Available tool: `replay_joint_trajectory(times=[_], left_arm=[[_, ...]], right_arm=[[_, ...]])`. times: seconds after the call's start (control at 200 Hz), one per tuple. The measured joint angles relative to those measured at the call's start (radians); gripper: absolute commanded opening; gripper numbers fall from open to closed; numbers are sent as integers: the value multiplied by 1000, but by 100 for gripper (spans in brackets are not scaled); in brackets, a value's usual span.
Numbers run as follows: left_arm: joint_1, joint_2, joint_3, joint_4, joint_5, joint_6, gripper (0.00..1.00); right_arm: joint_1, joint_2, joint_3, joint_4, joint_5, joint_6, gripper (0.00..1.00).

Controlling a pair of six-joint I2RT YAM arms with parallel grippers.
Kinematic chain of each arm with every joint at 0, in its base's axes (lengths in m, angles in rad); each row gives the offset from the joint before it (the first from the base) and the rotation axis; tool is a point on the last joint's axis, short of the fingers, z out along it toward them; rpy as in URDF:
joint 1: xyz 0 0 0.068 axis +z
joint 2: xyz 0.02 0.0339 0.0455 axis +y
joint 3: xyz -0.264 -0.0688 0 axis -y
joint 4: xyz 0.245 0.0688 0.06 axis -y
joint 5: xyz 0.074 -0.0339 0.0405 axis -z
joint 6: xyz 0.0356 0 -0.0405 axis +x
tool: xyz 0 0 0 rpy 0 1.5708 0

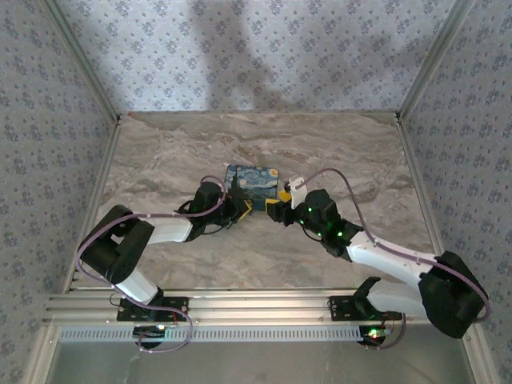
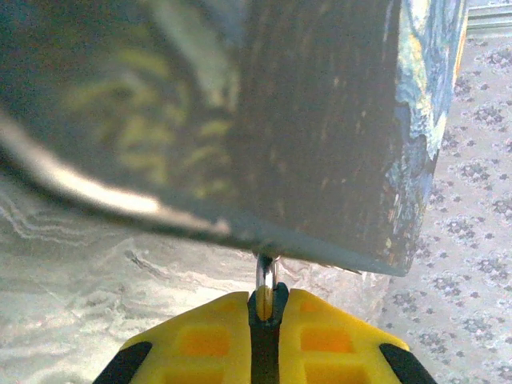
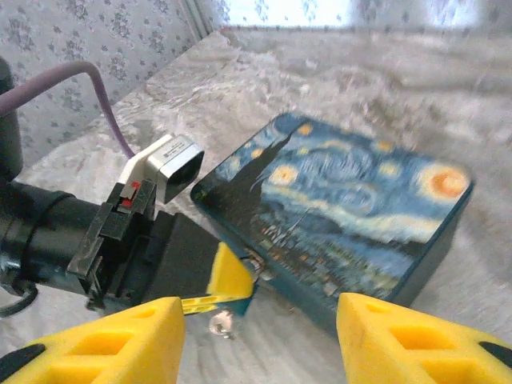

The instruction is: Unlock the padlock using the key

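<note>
Your left arm (image 1: 160, 232) reaches in from the left across the marble table (image 1: 344, 152). The left gripper (image 2: 266, 308) is at the near edge of the box (image 3: 352, 208). Its yellow fingers (image 2: 208, 336) are pressed almost together, with only a thin slit between them. In that slit they pinch the padlock (image 2: 266, 278), as far as you can tell. It is a tiny metal piece whose silver loop runs up into the lower front edge of the box. The box lies flat near the middle of the table, painted lid up.

In the right wrist view a small silver bit shows just under the left finger, too blurred to name.

To the right, your right gripper (image 3: 260, 344) is just beside the left one, facing the same edge of the box. Its fingers (image 3: 120, 340) stand well apart with nothing between them, touching neither box nor padlock. The right arm (image 1: 392, 256) trails back to the lower right.
</note>
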Motion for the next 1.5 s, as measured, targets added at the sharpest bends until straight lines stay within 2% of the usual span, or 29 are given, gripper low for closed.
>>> replay_joint_trajectory(times=[0.3,0.405,0.515,0.784,1.144,1.499], left_arm=[[0,-41,23,-95,0,-101,0],[-7,-41,24,-109,0,-146,0],[-20,-41,27,-116,0,-188,0],[-49,-41,58,-140,0,-240,0],[-61,-41,63,-158,-1,-266,0],[-72,-41,68,-162,-4,-270,0]], right_arm=[[70,-113,-68,-6,35,-588,62],[105,-113,-87,-9,51,-711,68],[160,-105,-114,-5,81,-805,68],[249,0,-129,27,165,-864,68],[249,109,-128,95,179,-862,67],[212,195,-104,156,161,-850,52]])
